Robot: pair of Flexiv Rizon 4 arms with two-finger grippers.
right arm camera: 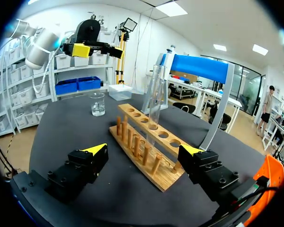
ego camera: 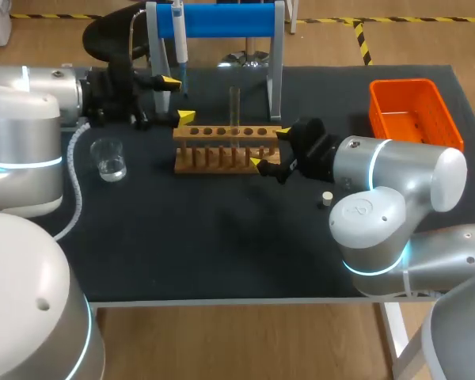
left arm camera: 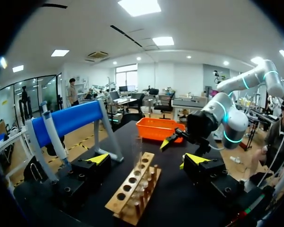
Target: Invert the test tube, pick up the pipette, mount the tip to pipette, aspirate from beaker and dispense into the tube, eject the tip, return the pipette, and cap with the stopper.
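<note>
A clear test tube stands upright in the back row of the wooden rack. My left gripper is open at the rack's left end, and the rack and tube lie ahead of its spread fingers. My right gripper is open at the rack's right end, with the tube ahead of it. The pipette hangs on the blue-barred stand behind the rack. A glass beaker with water sits at the left. The small white stopper lies beside my right arm.
An orange basket sits at the back right corner. The stand's grey legs rise just behind the rack. A corrugated cable runs down along my left arm, close to the beaker.
</note>
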